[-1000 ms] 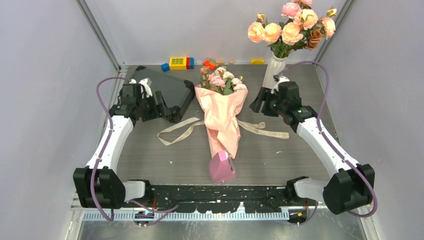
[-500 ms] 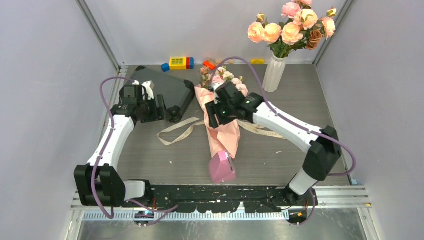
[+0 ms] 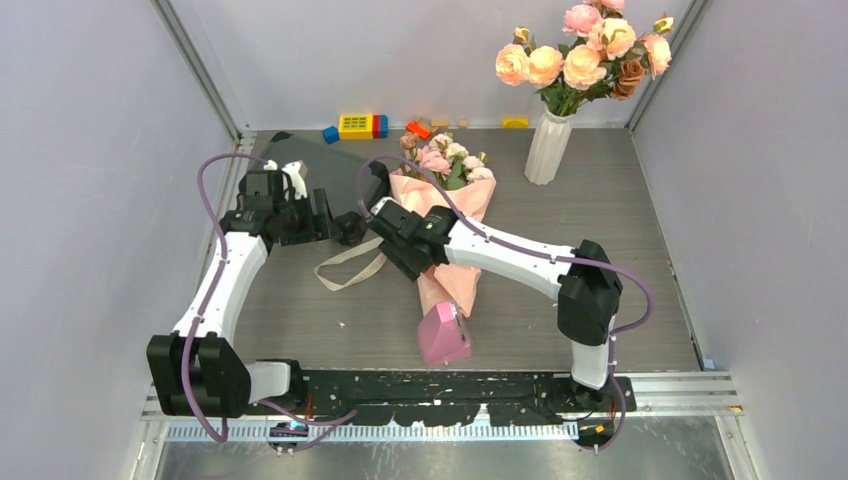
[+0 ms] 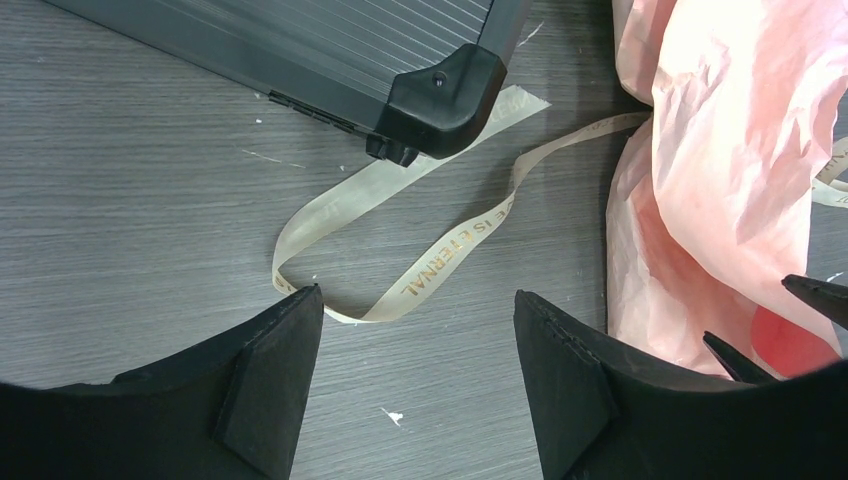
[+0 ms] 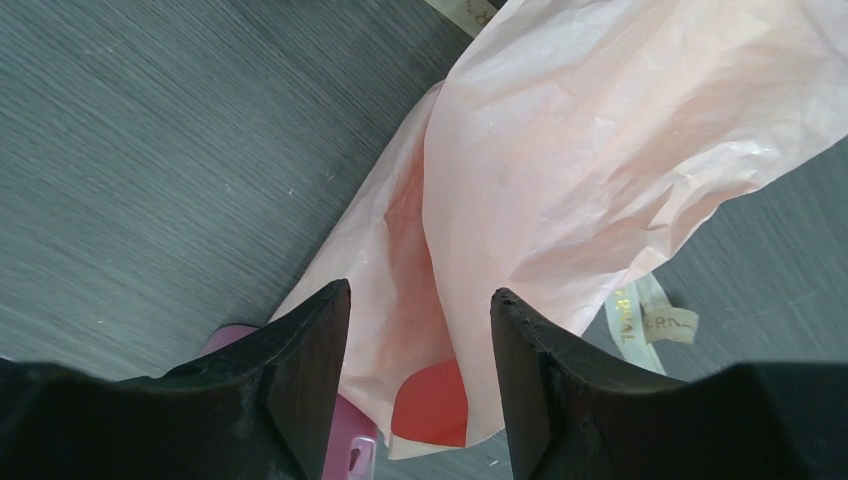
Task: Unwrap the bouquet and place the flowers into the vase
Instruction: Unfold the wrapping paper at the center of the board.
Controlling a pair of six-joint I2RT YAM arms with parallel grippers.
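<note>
Pink wedge (image 3: pixel 443 335): nearest me on the table (image 3: pixel 620 260), touching the narrow foot of the wrap.
Bouquet (image 3: pixel 455 288): lying flat mid-table in its pale pink paper, narrow end towards me.
Right gripper (image 5: pixel 420 300): reached across over the paper's left edge, fingers spread, pinching nothing that I can see.
Ribbon (image 4: pixel 450 250): undone, looping loose on the table left of the paper.
Left gripper (image 4: pixel 415 300): over that ribbon, fingers wide apart, holding nothing.
Grey case (image 3: pixel 340 170): behind the left gripper, one corner on the ribbon.
Flowers (image 3: pixel 445 158): small roses poking out of the wrap's far end.
Vase (image 3: pixel 547 150): upright at the far right, holding a peach rose cluster (image 3: pixel 580 55).
Toy blocks (image 3: pixel 357 125): along the back wall.
</note>
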